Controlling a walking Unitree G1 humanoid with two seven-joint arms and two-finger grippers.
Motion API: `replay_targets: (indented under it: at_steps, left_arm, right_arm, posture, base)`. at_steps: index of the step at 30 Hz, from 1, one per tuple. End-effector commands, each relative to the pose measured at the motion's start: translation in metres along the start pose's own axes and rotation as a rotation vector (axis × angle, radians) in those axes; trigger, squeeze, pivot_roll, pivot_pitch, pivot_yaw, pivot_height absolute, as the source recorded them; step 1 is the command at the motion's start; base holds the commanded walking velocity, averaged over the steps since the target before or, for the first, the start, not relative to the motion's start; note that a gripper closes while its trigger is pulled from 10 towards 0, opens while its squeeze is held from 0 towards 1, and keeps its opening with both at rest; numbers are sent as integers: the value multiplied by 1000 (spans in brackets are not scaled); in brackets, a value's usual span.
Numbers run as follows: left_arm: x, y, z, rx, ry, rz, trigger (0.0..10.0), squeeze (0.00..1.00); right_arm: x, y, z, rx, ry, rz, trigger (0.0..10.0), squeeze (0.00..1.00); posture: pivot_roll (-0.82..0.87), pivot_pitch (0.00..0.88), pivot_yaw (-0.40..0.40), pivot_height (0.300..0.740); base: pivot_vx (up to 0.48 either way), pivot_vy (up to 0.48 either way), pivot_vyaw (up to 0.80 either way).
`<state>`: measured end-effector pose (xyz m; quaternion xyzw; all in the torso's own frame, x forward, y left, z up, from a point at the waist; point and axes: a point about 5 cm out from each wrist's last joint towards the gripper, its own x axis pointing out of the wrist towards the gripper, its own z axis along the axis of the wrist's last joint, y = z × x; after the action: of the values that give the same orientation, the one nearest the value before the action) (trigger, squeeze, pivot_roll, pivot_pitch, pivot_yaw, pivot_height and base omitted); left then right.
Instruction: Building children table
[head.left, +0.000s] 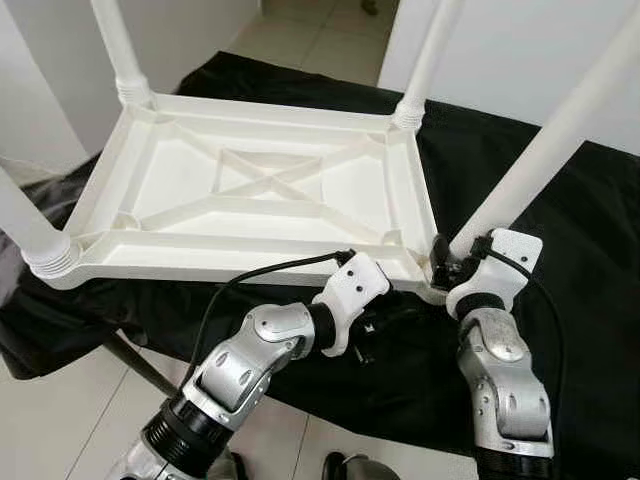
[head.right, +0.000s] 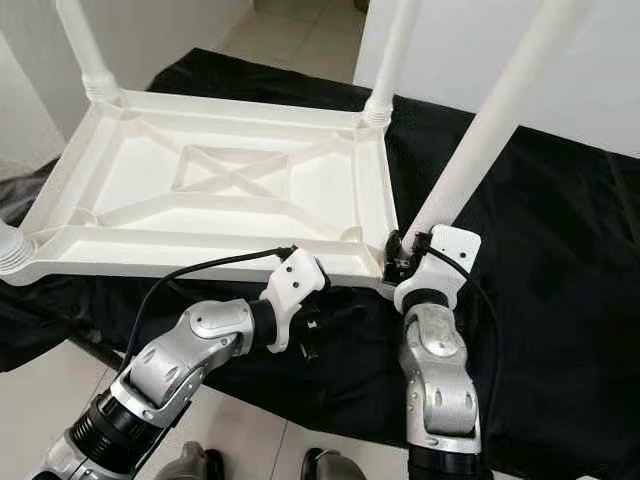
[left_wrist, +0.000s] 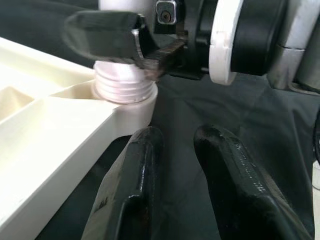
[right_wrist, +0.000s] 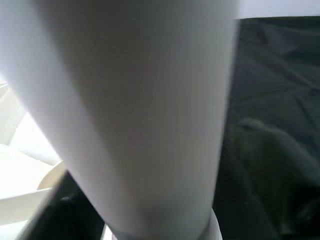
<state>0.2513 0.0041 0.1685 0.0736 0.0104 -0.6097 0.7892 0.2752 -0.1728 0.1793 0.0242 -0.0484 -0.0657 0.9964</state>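
Left eye view shows the upside-down table top (head.left: 250, 190) mid-frame with four legs in, the right gripper (head.left: 447, 262) pinching the last leg (head.left: 530, 160), the left gripper (left_wrist: 175, 165) slightly open, holding nothing.

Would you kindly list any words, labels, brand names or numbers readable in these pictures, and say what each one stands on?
There are none to read. The upturned white table top, its legs, the black cloth, the left gripper and the right gripper at the near leg carry no visible print.
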Motion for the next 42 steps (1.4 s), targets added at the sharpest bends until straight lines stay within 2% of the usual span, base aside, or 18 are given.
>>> replay_targets:
  at_steps: [1, 5, 6, 8, 10, 13, 14, 15, 16, 25, 32, 37, 38, 39, 40, 42]
  left_arm:
    - [3, -5, -1, 2, -3, -30, 10000, 0]
    - [3, -5, 0, 1, -4, -28, 10000, 0]
    - [3, -5, 0, 1, -4, -28, 10000, 0]
    - [2, -4, 0, 2, -3, -26, 10000, 0]
    - [2, -3, 0, 4, -2, -24, 10000, 0]
    - [1, -2, 1, 5, -2, -22, 10000, 0]
    - [1, -1, 1, 6, -3, -18, 10000, 0]
    - [1, -1, 1, 6, -3, -18, 10000, 0]
    - [0, 0, 2, 6, -3, -13, 10000, 0]
    - [-2, 1, 3, 11, -3, -6, 10000, 0]
    - [-3, 1, 4, 11, -2, 0, 10000, 0]
    - [-3, 0, 4, 11, -1, -1, 10000, 0]
    - [-3, 0, 4, 12, -1, -3, 10000, 0]
    - [-3, 0, 4, 12, -1, -3, 10000, 0]
    - [-3, 0, 4, 12, 0, -4, 10000, 0]
    - [-3, -1, 4, 12, 0, -3, 10000, 0]
  right_arm:
    - [1, -4, 1, 4, -15, 37, 10000, 1000]
    - [5, -13, 3, 10, -11, 166, 10000, 1000]
    - [5, -13, 3, 10, -11, 166, 10000, 1000]
    - [9, -19, 5, -26, 4, 335, 10000, 0]
    - [11, -24, 4, -62, 26, 453, 10000, 0]
    - [14, -29, 3, -79, 40, 505, 10000, 0]
    - [17, -34, 3, -128, 30, 563, 10000, 0]
    - [17, -34, 3, -128, 30, 563, 10000, 0]
    - [22, -39, 4, -190, 17, 625, 10000, 0]
    - [39, -43, 1, -167, 23, 759, 10000, 0]
    - [48, -43, -11, -177, 61, 869, 10000, 0]
    - [50, -43, -18, -186, 78, 883, 10000, 0]
    - [50, -43, -21, -175, 81, 900, 1098, 0]
    - [50, -43, -21, -175, 81, 900, 1098, 0]
    - [51, -42, -22, -167, 83, 904, 0, 0]
    - [51, -43, -23, -157, 83, 906, 0, 0]
  posture:
    - [-10, 140, -97, 740]
    - [-4, 142, -94, 740]
    - [-4, 142, -94, 740]
    - [-1, 145, -91, 740]
    - [2, 147, -88, 740]
    - [4, 148, -85, 740]
    - [11, 150, -80, 740]
    - [11, 150, -80, 740]
    - [13, 151, -78, 740]
    - [35, 147, -74, 740]
    - [46, 146, -76, 740]
    - [51, 146, -70, 740]
    - [53, 148, -71, 740]
    - [53, 148, -71, 740]
    - [53, 148, -70, 740]
    - [56, 147, -70, 740]
  base:
    - [0, 0, 0]
    - [0, 0, 0]
    - [0, 0, 0]
    - [0, 0, 0]
    - [0, 0, 0]
    - [0, 0, 0]
    - [0, 0, 0]
    - [0, 0, 0]
    - [0, 0, 0]
    - [0, 0, 0]
    - [0, 0, 0]
    - [0, 0, 0]
    - [0, 0, 0]
    - [0, 0, 0]
    - [0, 0, 0]
    - [0, 0, 0]
